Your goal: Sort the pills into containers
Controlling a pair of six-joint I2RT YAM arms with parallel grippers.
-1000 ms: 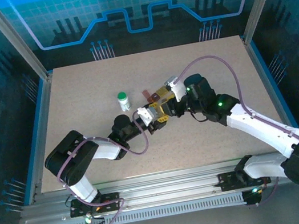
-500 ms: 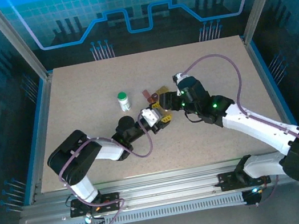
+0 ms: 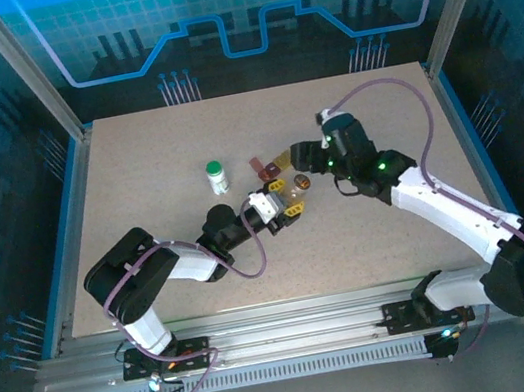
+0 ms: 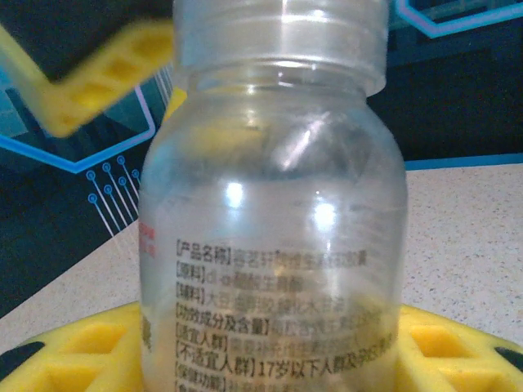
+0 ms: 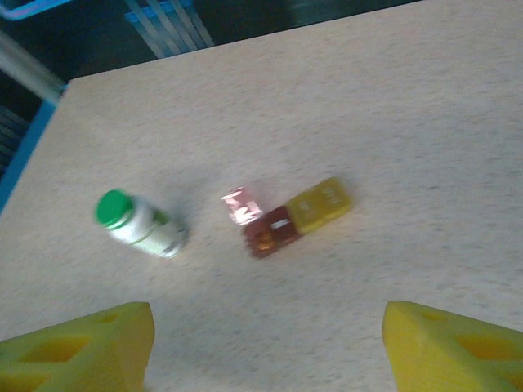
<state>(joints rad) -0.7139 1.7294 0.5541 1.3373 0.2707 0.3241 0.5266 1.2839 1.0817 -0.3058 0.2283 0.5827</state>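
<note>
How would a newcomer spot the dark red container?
Find the green-capped white bottle near the middle of the table. Just beside it sit two tiny square boxes, touching. The dark red container is the one nearer the bottle, with a pink flap beside it, unlike the yellow container.

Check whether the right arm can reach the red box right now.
Probably yes: the right gripper is open and empty, the red box lies on bare table ahead of it, with only the yellow box touching one side.

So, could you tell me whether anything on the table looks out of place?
Not that I can see: the small round brown thing is the end of the clear bottle held by the left gripper.
</note>
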